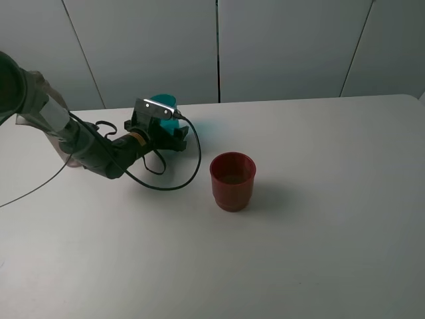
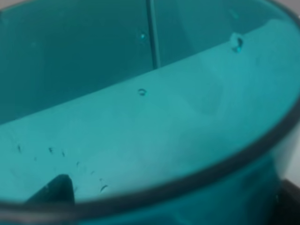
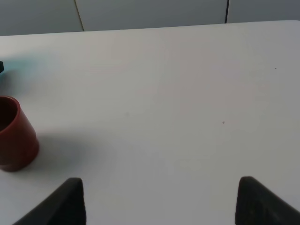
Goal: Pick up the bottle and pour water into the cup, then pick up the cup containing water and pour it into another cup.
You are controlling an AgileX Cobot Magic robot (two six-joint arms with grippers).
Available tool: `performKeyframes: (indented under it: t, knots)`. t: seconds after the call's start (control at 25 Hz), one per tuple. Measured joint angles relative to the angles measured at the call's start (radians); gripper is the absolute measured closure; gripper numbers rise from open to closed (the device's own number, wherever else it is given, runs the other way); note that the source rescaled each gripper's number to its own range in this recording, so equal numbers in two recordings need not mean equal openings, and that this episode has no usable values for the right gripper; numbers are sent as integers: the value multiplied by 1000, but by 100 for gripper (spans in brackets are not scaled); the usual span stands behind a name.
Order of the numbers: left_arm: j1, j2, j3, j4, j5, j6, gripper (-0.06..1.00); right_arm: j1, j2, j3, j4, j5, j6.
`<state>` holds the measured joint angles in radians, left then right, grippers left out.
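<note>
The teal cup (image 1: 163, 104) stands at the back left of the table, and my left gripper (image 1: 159, 127) is open around its lower part. In the left wrist view the cup (image 2: 150, 117) fills the picture, with droplets on its wall and one dark fingertip (image 2: 56, 191) against it. The dark red cup (image 1: 232, 181) stands upright near the table's middle and also shows in the right wrist view (image 3: 14, 140). The tinted bottle (image 1: 32, 116) stands at the far left, mostly hidden behind my left arm. My right gripper (image 3: 161, 206) is open and empty over bare table, to the right of the red cup.
A black cable (image 1: 179, 179) loops from the left wrist onto the table between the teal cup and the red cup. The white table (image 1: 319, 252) ends at a grey panelled wall (image 1: 285, 46) behind.
</note>
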<state>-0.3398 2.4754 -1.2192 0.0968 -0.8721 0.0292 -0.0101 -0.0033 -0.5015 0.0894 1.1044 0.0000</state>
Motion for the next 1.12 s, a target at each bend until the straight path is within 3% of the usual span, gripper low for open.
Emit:
performKeyframes:
  t: [0.24, 1.12]
  knots:
    - [0, -79, 36, 5, 77, 0, -4, 0, 0, 0, 0, 0, 0]
    - [0, -401, 412, -17, 67, 0, -4, 0, 0, 0, 0, 0, 0]
